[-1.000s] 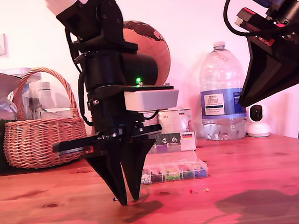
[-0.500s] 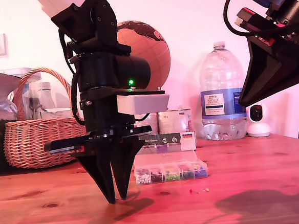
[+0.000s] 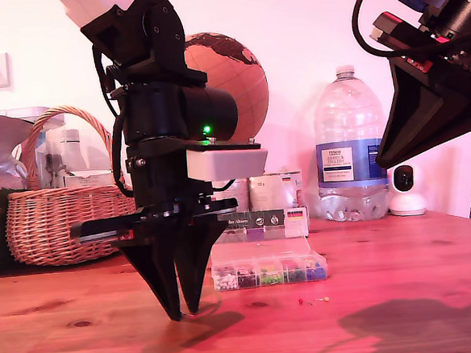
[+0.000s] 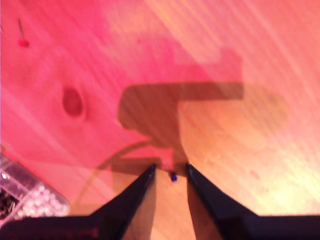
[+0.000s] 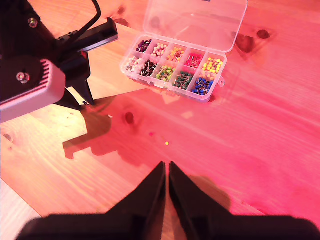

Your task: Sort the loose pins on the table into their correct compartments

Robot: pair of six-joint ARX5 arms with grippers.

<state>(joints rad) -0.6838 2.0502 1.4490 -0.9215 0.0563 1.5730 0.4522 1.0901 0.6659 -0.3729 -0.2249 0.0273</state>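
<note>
A blue pin (image 4: 173, 177) is seen between the slightly parted tips of the first gripper (image 4: 170, 172), low over the table (image 4: 250, 60); whether it is gripped cannot be told. The second gripper (image 5: 167, 172) is closed, empty, raised.

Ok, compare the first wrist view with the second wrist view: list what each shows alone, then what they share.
Only the first wrist view shows the blue-headed pin between the tips of my first gripper, whose jaws stand slightly apart.

Only the second wrist view shows the whole clear box with its lid open, a yellow-headed pin, and my second gripper, its tips nearly together.

Both show the table, a corner of the box and a loose red-headed pin.
</note>
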